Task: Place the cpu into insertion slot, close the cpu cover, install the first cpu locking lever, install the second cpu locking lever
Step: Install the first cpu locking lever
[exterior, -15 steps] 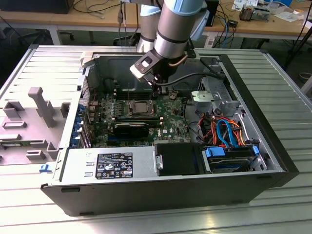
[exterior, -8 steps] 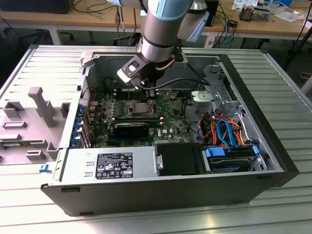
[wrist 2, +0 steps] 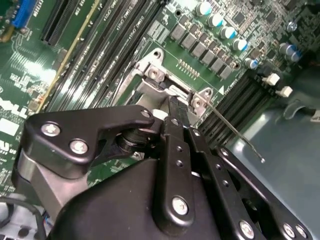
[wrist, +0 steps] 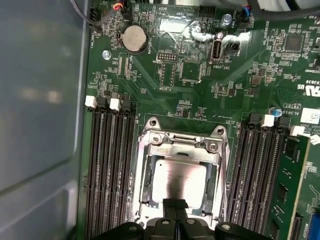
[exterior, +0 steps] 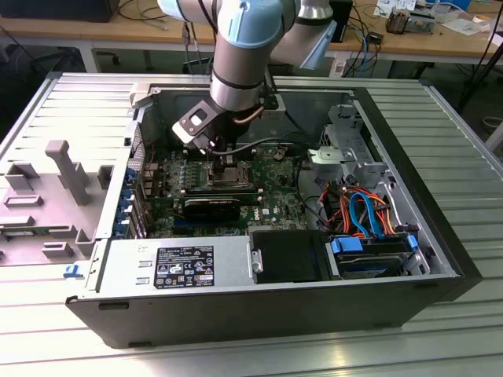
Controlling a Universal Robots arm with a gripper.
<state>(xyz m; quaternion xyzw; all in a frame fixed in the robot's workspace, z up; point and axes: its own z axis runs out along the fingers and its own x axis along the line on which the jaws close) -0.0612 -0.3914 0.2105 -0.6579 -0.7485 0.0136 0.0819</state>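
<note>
Sitting on a ribbed metal worktop point(exterior: 444, 110), an open computer case point(exterior: 236, 318) is receiving a robot arm point(exterior: 240, 55) from above. The end effector point(wrist: 175, 206), fingers pressed together with nothing seen between them, is hovering over the green board point(wrist: 190, 85) at its socket point(wrist: 146, 186). The thin metal cover point(wrist: 181, 145) is seemingly lying down around the silver chip point(wrist: 180, 175), which is resting flat inside. Probably light, stiff and fragile, the chip is best gripped by its edges.

Slatted metal table point(exterior: 440, 345) bears open computer case point(exterior: 275, 318).
</note>
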